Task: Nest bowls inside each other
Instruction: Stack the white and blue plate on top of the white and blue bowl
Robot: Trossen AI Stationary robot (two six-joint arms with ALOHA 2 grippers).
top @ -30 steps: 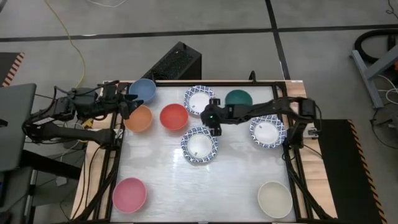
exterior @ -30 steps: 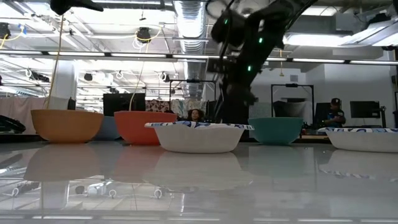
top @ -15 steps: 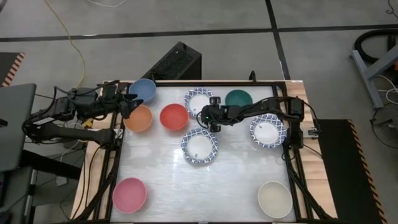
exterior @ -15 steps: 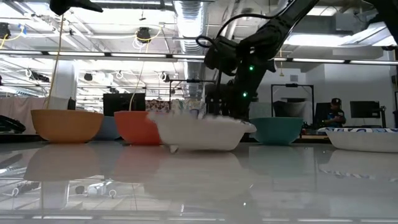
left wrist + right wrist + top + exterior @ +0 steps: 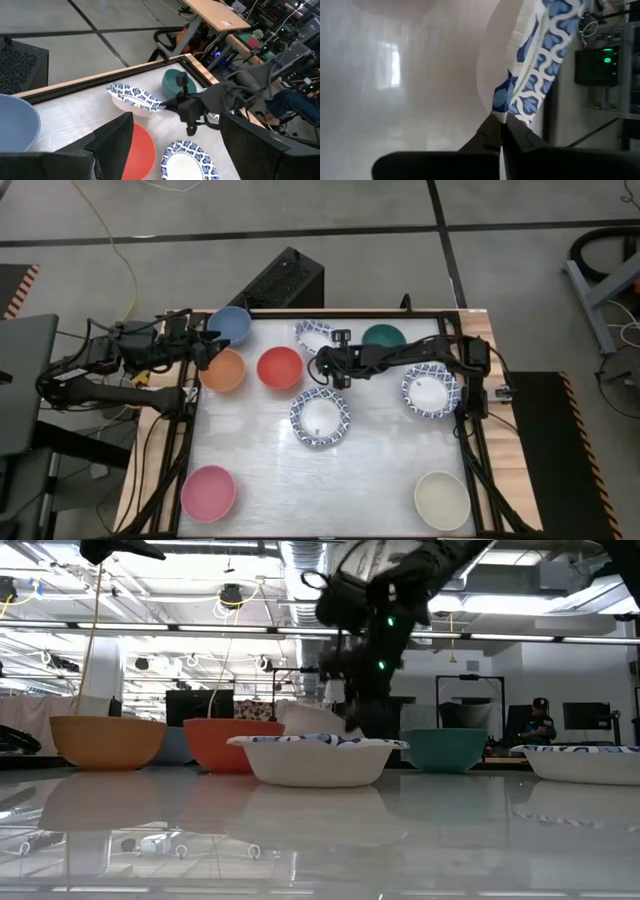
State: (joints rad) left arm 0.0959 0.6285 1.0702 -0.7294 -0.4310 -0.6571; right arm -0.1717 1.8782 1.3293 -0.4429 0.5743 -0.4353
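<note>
The right gripper (image 5: pixel 338 366) is clamped on the rim of a patterned bowl (image 5: pixel 312 333) at the far middle of the table, and the bowl hangs tilted, its near edge up off the surface. The hold is a thin pinch on one edge only; in the right wrist view the fingers (image 5: pixel 496 131) meet on a narrow bit of rim. The bowl could swivel in that pinch or slip out if the arm swings fast, and a drop could knock the red bowl (image 5: pixel 279 367) or the green bowl (image 5: pixel 383 337) on either side of it. The likely target, the middle patterned bowl (image 5: pixel 320 417), sits nearer; a tilted release could leave the carried one propped on its rim instead of seated. A second ago this gripper was half open at the far bowl; it has since shifted a little sideways and closed on it. The left gripper (image 5: pixel 207 348) waits, fingers apart, over the blue bowl (image 5: pixel 232 326) and orange bowl (image 5: pixel 222 369), unchanged.
</note>
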